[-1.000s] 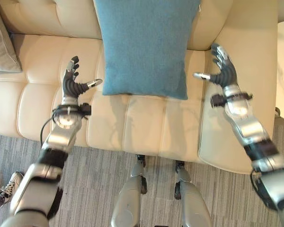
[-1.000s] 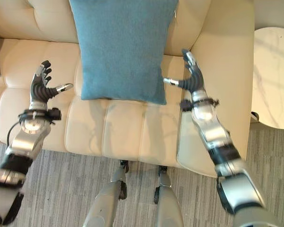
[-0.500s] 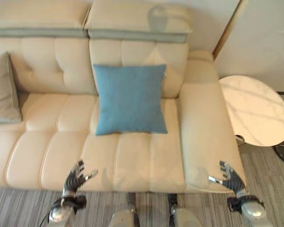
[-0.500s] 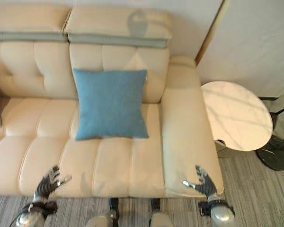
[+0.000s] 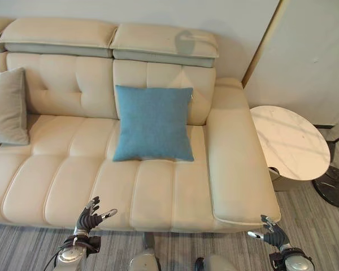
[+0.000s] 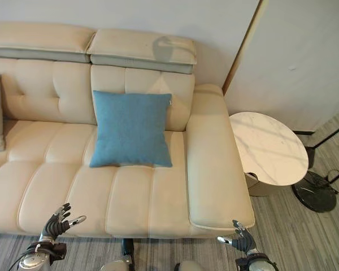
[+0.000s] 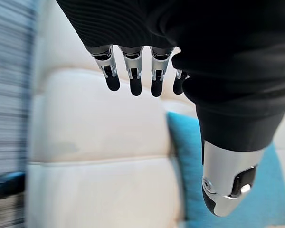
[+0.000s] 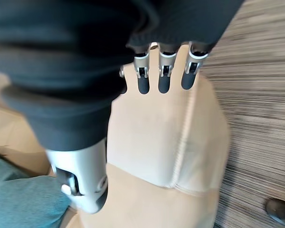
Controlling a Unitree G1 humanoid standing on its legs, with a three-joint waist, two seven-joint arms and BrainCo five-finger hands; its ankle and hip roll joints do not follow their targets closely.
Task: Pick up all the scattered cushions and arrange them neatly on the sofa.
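Left eye view, from left to right: a grey cushion (image 5: 7,107) leans upright against the backrest at the far left end of the cream sofa (image 5: 62,175). A blue cushion (image 5: 153,122) stands further right, its top edge resting against the backrest and its bottom edge on the seat, just beside the sofa's right armrest (image 5: 237,158). The two cushions are well apart, with bare seat panels between them. Beyond the armrest stands a round white side table (image 5: 291,141), and a dark lamp base (image 5: 334,189) sits on the grey striped floor (image 5: 316,226) past the table.

Left hand (image 5: 89,216): positioned low, in front of the seat's front edge, below and to the left of the blue cushion. The fingers are spread and straight, the thumb extended sideways; the hand is released and holds nothing. In the left wrist view the fingers (image 7: 135,76) point out over the seat cushions, clear of the upholstery, with the blue cushion visible past the thumb.

Right hand (image 5: 276,235): positioned low, just beyond the front corner of the armrest, over the floor. The fingers are straight and the thumb stands apart; the hand is released and holds nothing. In the right wrist view the fingers (image 8: 164,76) extend over the armrest's end, with striped floor alongside.
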